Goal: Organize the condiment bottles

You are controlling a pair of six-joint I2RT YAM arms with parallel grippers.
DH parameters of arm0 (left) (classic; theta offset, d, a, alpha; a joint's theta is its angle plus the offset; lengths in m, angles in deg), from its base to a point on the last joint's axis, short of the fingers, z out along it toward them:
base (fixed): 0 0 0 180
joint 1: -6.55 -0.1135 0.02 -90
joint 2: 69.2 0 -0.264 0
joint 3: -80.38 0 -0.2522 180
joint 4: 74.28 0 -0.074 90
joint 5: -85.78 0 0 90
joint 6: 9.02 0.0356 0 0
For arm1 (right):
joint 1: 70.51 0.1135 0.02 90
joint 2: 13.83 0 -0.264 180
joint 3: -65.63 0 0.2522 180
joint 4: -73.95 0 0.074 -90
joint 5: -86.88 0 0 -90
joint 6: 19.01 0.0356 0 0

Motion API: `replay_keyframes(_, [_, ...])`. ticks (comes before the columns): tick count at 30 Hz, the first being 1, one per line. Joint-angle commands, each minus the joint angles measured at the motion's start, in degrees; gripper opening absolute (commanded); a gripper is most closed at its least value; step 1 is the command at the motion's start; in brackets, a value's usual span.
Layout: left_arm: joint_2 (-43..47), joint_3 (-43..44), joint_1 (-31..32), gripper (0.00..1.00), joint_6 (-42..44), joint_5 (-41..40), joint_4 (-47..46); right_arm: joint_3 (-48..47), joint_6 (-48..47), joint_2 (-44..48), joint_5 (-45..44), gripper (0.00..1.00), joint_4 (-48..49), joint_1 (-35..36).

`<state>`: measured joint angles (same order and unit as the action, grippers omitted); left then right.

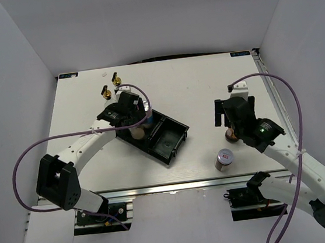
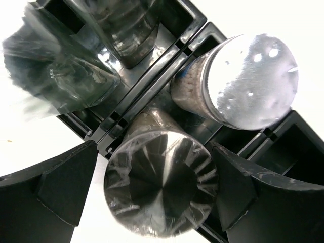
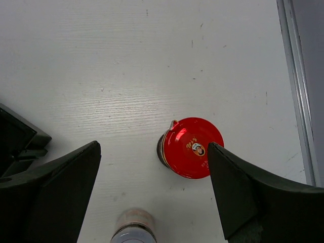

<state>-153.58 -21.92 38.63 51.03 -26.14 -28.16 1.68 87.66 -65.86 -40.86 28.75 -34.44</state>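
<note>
Although two jars (image 2: 250, 81) already stand in the black tray (image 1: 175, 133), the left hand (image 2: 152, 147) spread apart around one, much is left, I judge. Two gold-capped bottles (image 1: 116, 80) wait in the tray too, and right of it a red-lidded jar (image 3: 192, 148) sits under the right hand (image 3: 154, 147) — also spread apart — beside a silver-lidded jar (image 1: 224, 159) on the tabletop (image 1: 205, 81).

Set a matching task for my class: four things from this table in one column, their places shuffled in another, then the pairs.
Things:
1 round red-lidded jar
2 clear glass bottles with gold spout caps
3 silver-lidded shaker jar
4 black three-compartment plastic tray

Places:
A middle of the table
B inside the tray's middle compartment
C beneath the open right gripper
D inside the tray's left compartment

Pairs: 1-C, 2-D, 3-B, 4-A
</note>
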Motion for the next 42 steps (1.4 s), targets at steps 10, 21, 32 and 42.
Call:
replay_keyframes(10, [15.10,1.45,0.01,0.98,1.04,-2.34,-1.95,-2.10,1.53,-1.67,10.65,0.89,-2.93,-13.03])
replay_keyframes(21, [23.99,-3.03,0.01,0.98,-5.99,-13.23,9.38,1.68,2.05,-9.40,20.42,0.90,0.85,-21.48])
replay_keyframes(32, [30.06,-5.76,-0.08,0.98,-9.60,-17.21,13.79,-0.51,3.37,-8.80,22.00,0.33,-2.75,-22.10])
replay_keyframes(42, [35.33,-7.34,-0.08,0.98,-7.40,-14.04,9.04,-13.07,-5.49,-5.19,40.08,0.00,2.78,-13.26])
